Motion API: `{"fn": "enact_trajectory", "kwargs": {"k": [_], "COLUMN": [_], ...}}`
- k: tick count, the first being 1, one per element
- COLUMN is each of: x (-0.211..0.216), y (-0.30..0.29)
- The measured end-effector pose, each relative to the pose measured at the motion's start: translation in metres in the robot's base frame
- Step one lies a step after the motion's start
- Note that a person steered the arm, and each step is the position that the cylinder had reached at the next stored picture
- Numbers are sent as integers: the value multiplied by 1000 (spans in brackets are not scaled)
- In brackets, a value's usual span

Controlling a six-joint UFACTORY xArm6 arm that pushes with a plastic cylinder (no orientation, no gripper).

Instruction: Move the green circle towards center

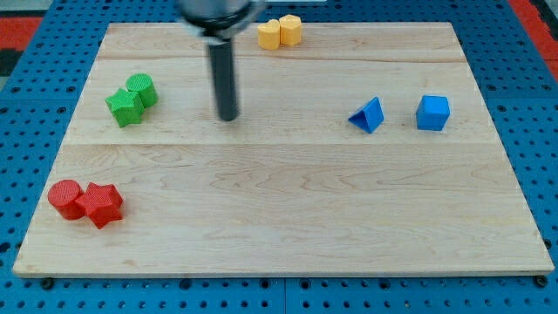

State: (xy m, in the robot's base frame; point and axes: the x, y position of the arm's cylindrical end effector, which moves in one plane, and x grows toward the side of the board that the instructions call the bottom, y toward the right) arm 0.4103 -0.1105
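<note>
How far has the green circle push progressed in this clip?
Nothing looks done: the green circle sits at the board's left, touching the green star. In hand: my tip stands to its right, apart from it. The whole push towards center remains.

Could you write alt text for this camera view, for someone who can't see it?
My tip rests on a wooden board, to the right of a green circle touching a green star. Yellow blocks sit at the top, blue blocks right, red blocks bottom left.
</note>
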Motion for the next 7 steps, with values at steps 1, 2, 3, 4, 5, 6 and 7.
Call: {"fn": "enact_trajectory", "kwargs": {"k": [1, 2, 3, 4, 5, 6, 7], "x": [21, -19, -42, -55, -61, -74, -106], "y": [-99, -123, -138, -169, -162, -126, -111]}}
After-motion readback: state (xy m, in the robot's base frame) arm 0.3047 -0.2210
